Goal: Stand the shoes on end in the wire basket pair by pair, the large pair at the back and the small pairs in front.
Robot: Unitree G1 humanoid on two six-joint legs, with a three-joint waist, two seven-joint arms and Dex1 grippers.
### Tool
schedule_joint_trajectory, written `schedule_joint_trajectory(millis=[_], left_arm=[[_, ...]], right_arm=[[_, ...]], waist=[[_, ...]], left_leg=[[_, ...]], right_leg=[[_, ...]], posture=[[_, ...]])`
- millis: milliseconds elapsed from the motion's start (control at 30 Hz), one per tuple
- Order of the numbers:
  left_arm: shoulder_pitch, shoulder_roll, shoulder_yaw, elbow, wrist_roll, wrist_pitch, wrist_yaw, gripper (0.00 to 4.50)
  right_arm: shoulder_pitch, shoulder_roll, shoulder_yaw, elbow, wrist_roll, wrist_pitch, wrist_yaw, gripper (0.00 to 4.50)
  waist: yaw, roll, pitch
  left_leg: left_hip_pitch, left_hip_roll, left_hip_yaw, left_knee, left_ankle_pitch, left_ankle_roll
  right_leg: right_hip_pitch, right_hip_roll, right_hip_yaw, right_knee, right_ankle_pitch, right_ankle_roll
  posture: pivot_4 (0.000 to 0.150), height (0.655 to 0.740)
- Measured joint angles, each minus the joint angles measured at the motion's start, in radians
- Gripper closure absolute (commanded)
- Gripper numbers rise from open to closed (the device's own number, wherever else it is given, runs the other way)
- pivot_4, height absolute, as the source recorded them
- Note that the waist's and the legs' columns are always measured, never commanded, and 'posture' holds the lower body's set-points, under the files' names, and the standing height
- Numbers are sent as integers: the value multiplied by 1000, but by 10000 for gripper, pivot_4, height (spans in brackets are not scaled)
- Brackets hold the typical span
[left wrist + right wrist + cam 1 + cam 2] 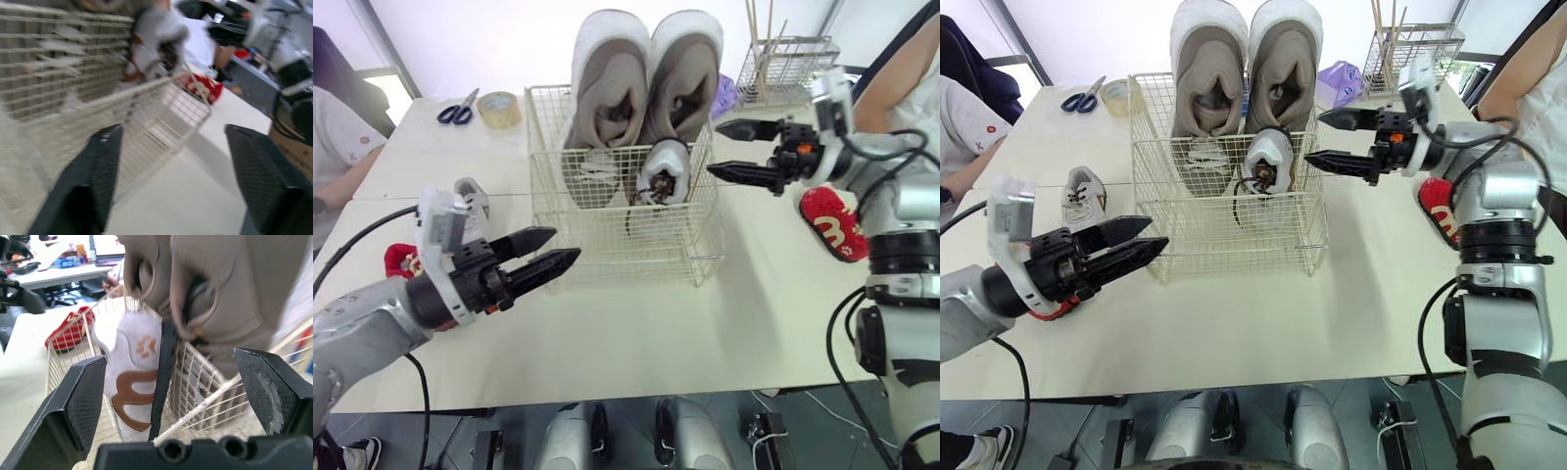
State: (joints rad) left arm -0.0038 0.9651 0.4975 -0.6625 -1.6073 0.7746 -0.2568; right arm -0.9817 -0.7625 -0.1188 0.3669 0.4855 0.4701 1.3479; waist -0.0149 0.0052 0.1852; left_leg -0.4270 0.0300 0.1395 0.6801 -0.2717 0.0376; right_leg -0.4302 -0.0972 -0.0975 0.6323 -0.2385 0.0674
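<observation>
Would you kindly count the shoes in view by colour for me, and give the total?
Large beige shoes: 2, both on end in the wire basket
Small white shoes: 2, one in the basket, one on the table
Small red shoes: 2, both on the table
Total: 6

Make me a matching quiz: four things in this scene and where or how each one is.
1 large grey shoes
2 scissors
3 red shoe near the right arm
4 right end effector

A lying on the table, outside the wire basket
B beside the tape roll
C standing at the basket's back
D open, in the air

Pairs: 1-C, 2-B, 3-A, 4-D
</observation>
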Motion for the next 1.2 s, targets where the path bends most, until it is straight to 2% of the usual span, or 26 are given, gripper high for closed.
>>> schedule_joint_trajectory(millis=[100, 200, 367, 433, 533, 700, 767, 900, 1100, 1133, 1167, 1200], left_arm=[[0, 49, 108, 105, 27, 3, 5, 305], [-35, 107, 156, 305, 169, 2, 34, 305], [-232, 174, 63, 702, 460, -62, -28, 305], [-355, 176, -21, 863, 572, -95, -89, 305], [-573, 167, -228, 1168, 806, -195, -264, 305], [-858, 66, -378, 1608, 989, -173, -610, 305], [-912, 35, -417, 1714, 1060, -179, -694, 305], [-986, -3, -439, 1864, 1175, -204, -767, 305], [-1032, -56, -422, 1955, 1271, -260, -736, 305], [-1034, -63, -415, 1957, 1275, -264, -735, 5565], [-1040, -71, -405, 1959, 1285, -267, -736, 7911], [-1048, -78, -403, 1961, 1295, -269, -738, 12969]], right_arm=[[-19, -34, -53, -63, 28, 44, -58, 0], [-78, -44, -95, -114, 76, 115, -124, 0], [-108, -27, -100, -298, 271, 307, -109, 0], [-102, -8, -72, -378, 331, 363, -90, 0], [-61, 15, 17, -528, 397, 418, -55, 0], [9, 17, 106, -626, 380, 403, -67, 0], [34, 13, 114, -651, 379, 404, -84, 0], [63, -10, 107, -701, 386, 421, -131, 0], [85, -43, 71, -756, 435, 477, -207, 0], [85, -43, 67, -757, 439, 479, -216, 0], [85, -44, 65, -758, 441, 482, -226, 0], [85, -44, 65, -758, 442, 484, -233, 0]], waist=[[-2, 1, 0], [-5, 2, 1], [1, 1, 1], [6, 0, 0], [6, -2, -1], [5, -7, -3], [3, -8, -3], [1, -11, -1], [2, -12, -1], [2, -13, -2], [3, -13, -2], [3, -13, -2]], left_leg=[[0, 0, 0, 0, -1, -1], [0, 0, 0, -2, -1, -2], [-1, 0, 2, -4, 1, 0], [-1, -1, 3, -4, 0, 0], [-2, -1, 4, -3, -1, 0], [-16, -1, 5, 4, 0, 5], [-17, -1, 7, 4, 0, 5], [-16, 1, 9, 4, 0, 5], [-16, 1, 5, 5, 0, 5], [-16, 1, 5, 5, 0, 5], [-16, 1, 5, 5, 0, 5], [-16, 1, 5, 5, 0, 5]], right_leg=[[0, 0, 0, 0, 0, 0], [-2, 1, 0, 0, 0, -1], [-3, 2, -2, 0, 2, 2], [-4, 2, -2, 0, 2, 3], [-4, 3, -3, 0, 3, 3], [-15, 3, -3, 2, 4, 5], [-15, 3, -3, 2, 4, 6], [-15, 4, -3, 2, 4, 6], [-15, 4, -3, 2, 4, 6], [-15, 4, -3, 2, 4, 6], [-15, 4, -3, 3, 4, 6], [-15, 4, -3, 3, 4, 6]], posture=[[1500, 7400], [1500, 7400], [1500, 7400], [1500, 7400], [1500, 7400], [1500, 7400], [1500, 7400], [1500, 7400], [1500, 7400], [1500, 7400], [1500, 7400], [1500, 7400]])
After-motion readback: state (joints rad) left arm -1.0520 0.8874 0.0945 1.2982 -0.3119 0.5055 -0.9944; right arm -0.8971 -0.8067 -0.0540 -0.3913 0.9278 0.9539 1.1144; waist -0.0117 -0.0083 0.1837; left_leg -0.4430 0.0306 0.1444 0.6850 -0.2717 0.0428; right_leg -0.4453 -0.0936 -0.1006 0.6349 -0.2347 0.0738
